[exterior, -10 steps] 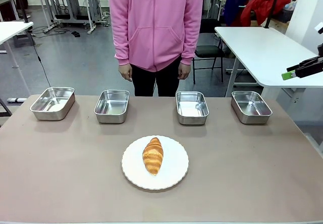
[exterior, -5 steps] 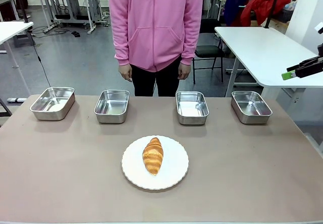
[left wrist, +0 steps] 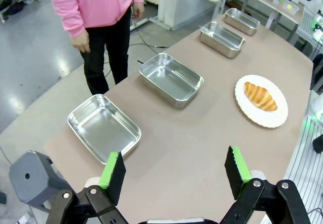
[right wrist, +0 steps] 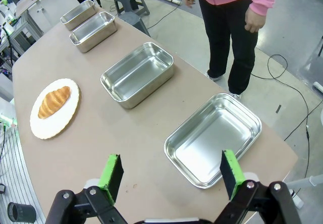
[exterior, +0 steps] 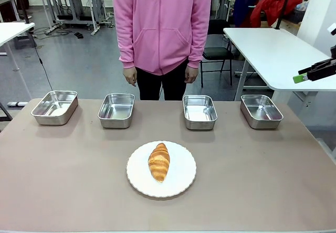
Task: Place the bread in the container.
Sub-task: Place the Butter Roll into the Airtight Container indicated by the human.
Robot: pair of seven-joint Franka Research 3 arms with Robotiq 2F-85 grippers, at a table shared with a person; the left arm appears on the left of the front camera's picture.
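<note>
The bread (exterior: 159,161), a golden croissant, lies on a round white plate (exterior: 184,181) at the middle of the table. Behind it, along the far edge, several alike steel pans stand in a row, among them a container (exterior: 199,112) just right of centre and one (exterior: 116,110) just left; all look empty. My left gripper (left wrist: 174,168) hangs open high above the table's left end, to the near side of the end pan (left wrist: 104,127), with the bread (left wrist: 260,95) far off. My right gripper (right wrist: 171,173) is open high to the right of the right-end pan (right wrist: 213,138), bread (right wrist: 53,102) far away.
A person in a pink hoodie (exterior: 161,28) stands at the far side of the table, hands hanging down. My right gripper's green-tipped finger (exterior: 302,77) shows high at the right edge. A white table (exterior: 273,49) stands behind on the right.
</note>
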